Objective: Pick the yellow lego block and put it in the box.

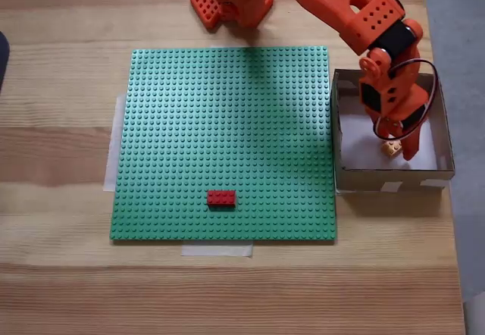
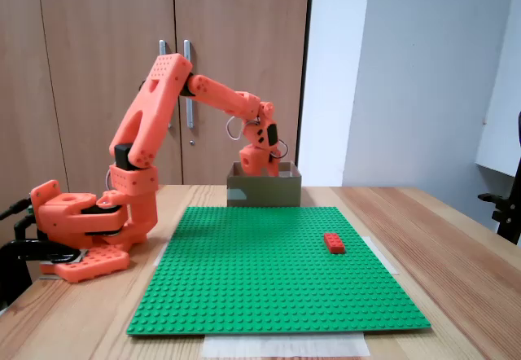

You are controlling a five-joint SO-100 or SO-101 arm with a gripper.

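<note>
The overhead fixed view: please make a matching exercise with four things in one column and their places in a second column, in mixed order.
Things:
1. yellow lego block
2. red brick
3. box
4. end effector

Places:
A. on the green baseplate, near its lower edge
B. on the wooden table, beside the baseplate's right edge
C. lowered into the box
D. inside the box, at the fingertips

Pairs: 1-D, 2-A, 3-B, 4-C
</note>
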